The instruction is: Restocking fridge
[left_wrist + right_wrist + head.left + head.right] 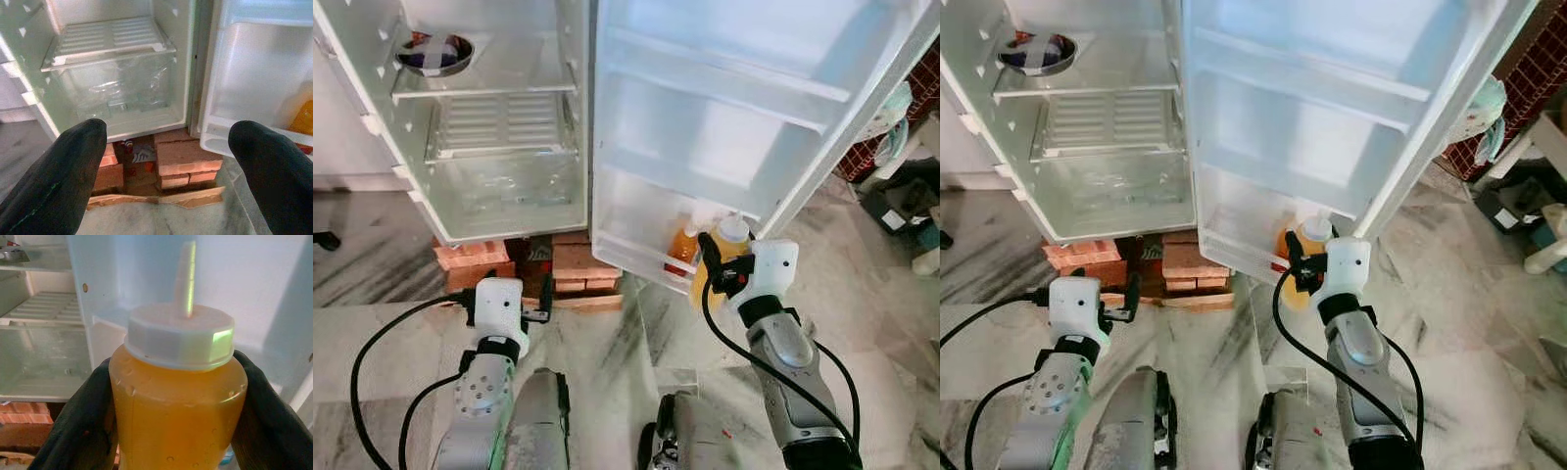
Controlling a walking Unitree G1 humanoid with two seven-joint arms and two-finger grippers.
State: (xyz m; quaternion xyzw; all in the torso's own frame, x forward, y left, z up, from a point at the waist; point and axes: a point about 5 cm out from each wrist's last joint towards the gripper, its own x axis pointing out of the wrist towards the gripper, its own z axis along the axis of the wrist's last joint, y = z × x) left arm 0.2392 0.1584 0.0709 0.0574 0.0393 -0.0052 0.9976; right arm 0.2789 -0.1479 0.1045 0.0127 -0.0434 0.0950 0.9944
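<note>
Right gripper point(176, 416) is clamping an orange-filled squeeze bottle point(178, 396) by its sides, holding it upright at the fridge point(489, 127) door's lowest shelf point(636, 257), probably to slot it beside the orange bottle point(683, 245) standing there. Left gripper point(166, 166) is hanging spread and empty before the bricks point(183, 161).

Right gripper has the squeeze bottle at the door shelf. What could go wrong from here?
1. The right gripper grips the squeeze bottle by its soft sides, so hard pressure may push liquid out of the nozzle.
2. An orange bottle already stands in the door shelf; the incoming one may knock it.
</note>
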